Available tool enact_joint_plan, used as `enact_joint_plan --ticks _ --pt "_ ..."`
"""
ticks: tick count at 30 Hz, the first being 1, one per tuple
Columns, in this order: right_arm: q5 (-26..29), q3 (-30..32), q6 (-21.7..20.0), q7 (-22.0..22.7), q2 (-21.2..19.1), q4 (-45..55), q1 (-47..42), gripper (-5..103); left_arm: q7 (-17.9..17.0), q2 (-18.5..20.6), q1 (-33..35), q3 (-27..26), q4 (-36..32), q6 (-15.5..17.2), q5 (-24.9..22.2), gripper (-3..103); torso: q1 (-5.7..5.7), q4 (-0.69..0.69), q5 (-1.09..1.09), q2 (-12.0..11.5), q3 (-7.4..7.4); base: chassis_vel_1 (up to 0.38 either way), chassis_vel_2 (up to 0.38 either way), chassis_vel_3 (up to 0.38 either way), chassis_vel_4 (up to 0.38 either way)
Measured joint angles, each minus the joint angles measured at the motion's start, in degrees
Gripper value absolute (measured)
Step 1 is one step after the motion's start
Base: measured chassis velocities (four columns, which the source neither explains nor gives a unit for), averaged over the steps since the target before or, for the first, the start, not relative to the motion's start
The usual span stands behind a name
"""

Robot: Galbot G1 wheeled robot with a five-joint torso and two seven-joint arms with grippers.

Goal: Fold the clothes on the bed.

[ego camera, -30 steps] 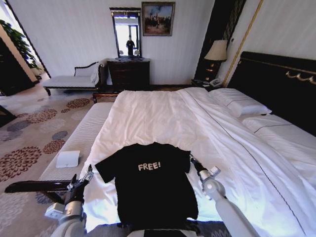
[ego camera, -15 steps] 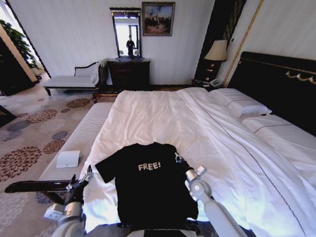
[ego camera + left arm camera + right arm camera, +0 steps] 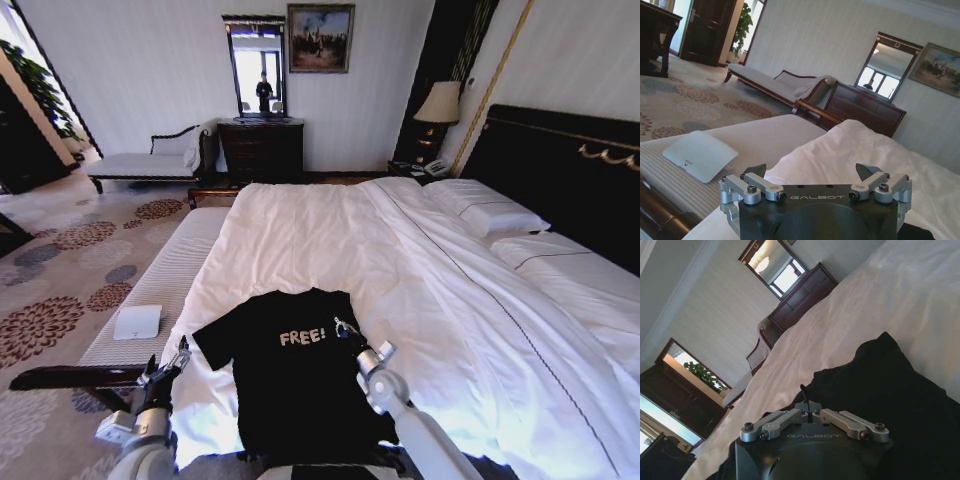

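The black T-shirt lies flat, chest lettering up, at the near end of the white bed, with its right sleeve folded in over the chest. The right gripper is over the shirt just right of the lettering, its 2 fingers drawn together with a thin dark strip of fabric between the tips. The left gripper hovers near the shirt's left sleeve at the bed's edge beside the striped bench, its 2 fingers spread wide and holding nothing.
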Motion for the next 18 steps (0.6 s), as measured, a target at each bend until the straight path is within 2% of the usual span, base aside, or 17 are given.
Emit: enact_joint_plan --ticks 3,4,8,10,13,14,16,17,18 --pt "0.47 0.27 1.16 -2.11 -0.09 1.42 -0.57 8 -0.70 -0.01 -0.56 0.00 0.73 0.86 -1.13 100 0.00 0.00 0.00 0.00 0.00 0.000 0.000 0.000 0.000" --pt "0.47 0.27 1.16 -2.11 -0.09 1.42 -0.57 8 -0.70 -0.01 -0.56 0.00 0.73 0.86 -1.13 100 0.00 0.00 0.00 0.00 0.00 0.000 0.000 0.000 0.000" --pt "6.52 2.89 2.21 -5.32 -1.47 9.20 -2.82 30 -1.62 0.19 -1.70 -0.05 1.75 3.52 -4.58 100 0.00 0.00 0.00 0.00 0.00 0.000 0.000 0.000 0.000" --pt "8.28 3.85 2.27 -5.39 -1.72 11.02 -3.21 30 -1.80 0.23 -2.09 -0.05 2.03 4.21 -5.24 100 0.00 0.00 -0.01 0.00 0.00 0.000 0.000 0.000 0.000" --pt "12.46 7.18 2.37 -3.38 -2.32 15.19 -3.68 46 -2.04 0.51 -3.26 0.49 3.20 6.21 -6.31 100 0.00 0.00 -0.01 0.00 0.00 0.000 0.000 0.000 0.000" --pt "12.46 7.18 2.37 -3.38 -2.32 15.19 -3.68 46 -2.04 0.51 -3.26 0.49 3.20 6.21 -6.31 100 0.00 0.00 -0.01 0.00 0.00 0.000 0.000 0.000 0.000" --pt "12.81 8.99 2.56 -2.03 -2.59 16.10 -3.91 57 -2.02 0.65 -4.21 1.26 4.29 7.07 -6.46 100 0.00 0.00 0.00 0.00 0.00 0.000 0.000 0.000 0.000" --pt "12.64 9.78 2.70 -1.58 -2.71 16.31 -4.12 57 -1.98 0.68 -4.80 1.74 4.92 7.46 -6.68 100 0.00 0.00 0.00 0.00 0.00 0.000 0.000 0.000 0.000" --pt "12.27 10.54 2.81 -1.18 -2.76 16.45 -4.42 62 -1.93 0.70 -5.49 2.22 5.61 7.85 -6.93 100 0.00 0.00 0.00 0.00 0.00 0.000 0.000 0.000 0.000"
